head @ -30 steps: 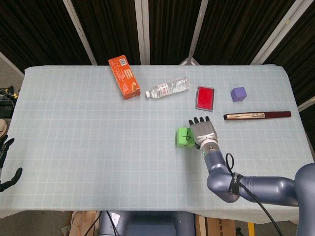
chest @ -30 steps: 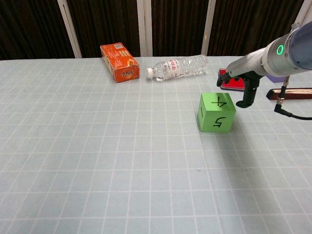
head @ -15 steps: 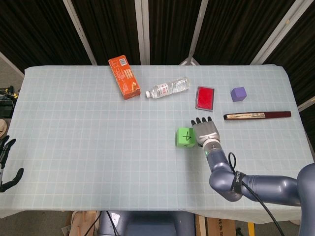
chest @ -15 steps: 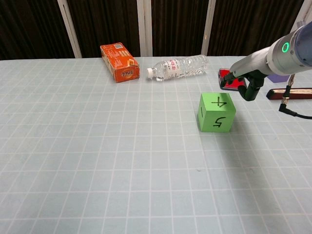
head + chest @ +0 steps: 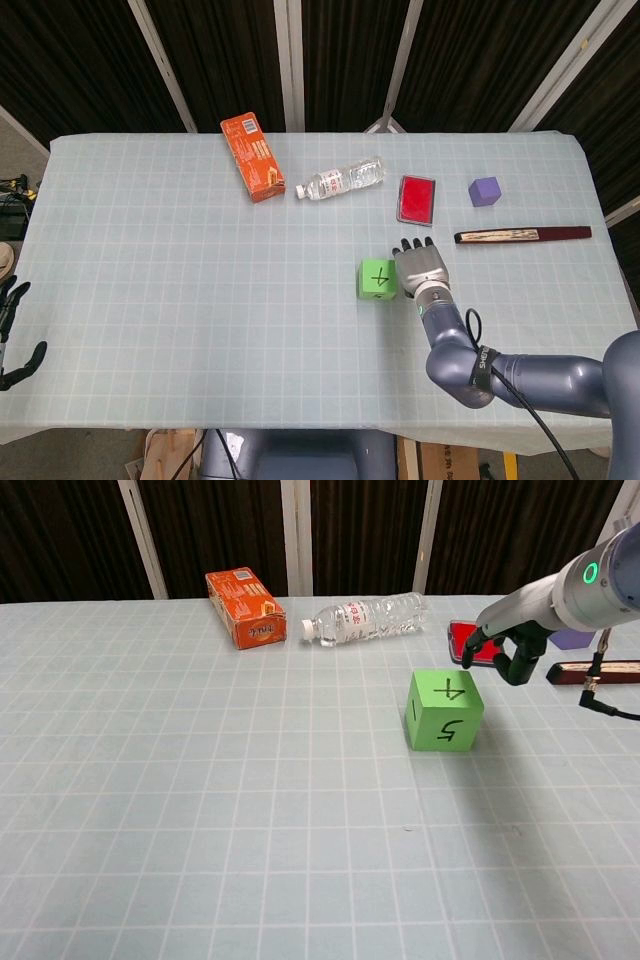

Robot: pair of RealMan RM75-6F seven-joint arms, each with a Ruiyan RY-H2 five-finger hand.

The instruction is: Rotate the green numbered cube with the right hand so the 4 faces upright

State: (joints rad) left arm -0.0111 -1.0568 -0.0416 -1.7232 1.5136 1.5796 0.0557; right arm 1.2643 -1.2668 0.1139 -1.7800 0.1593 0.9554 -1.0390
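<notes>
Pale grid-patterned cloth covers the bench [image 5: 180,300], and on it, right of centre, sits the green cube [image 5: 444,710]. The chest view shows a 4 on its top face lying turned sideways, a 5 upside down on the near face and a 1 on the left face. Judging by that, the 4 is already uppermost but not upright to the viewer, so the step in hand looks like a turn of the cube about its vertical axis, flat on the cloth.

To do it well, the right hand [image 5: 508,650] should come down over the cube's right side, take it on two opposite side faces, and twist without lifting or tipping, so the 4 stays on top. A grip set too high risks rolling it onto another face.

That hand hovers just beside the cube's far right corner, apart from it, holding nothing, its fingers [image 5: 410,246] loosely curled downward with a narrow spread. The left hand [image 5: 12,340] hangs off the bench's left edge, empty, fingers apart.

Further back lie an orange box [image 5: 252,157], a plastic bottle [image 5: 341,179] and a red case [image 5: 417,199].
</notes>
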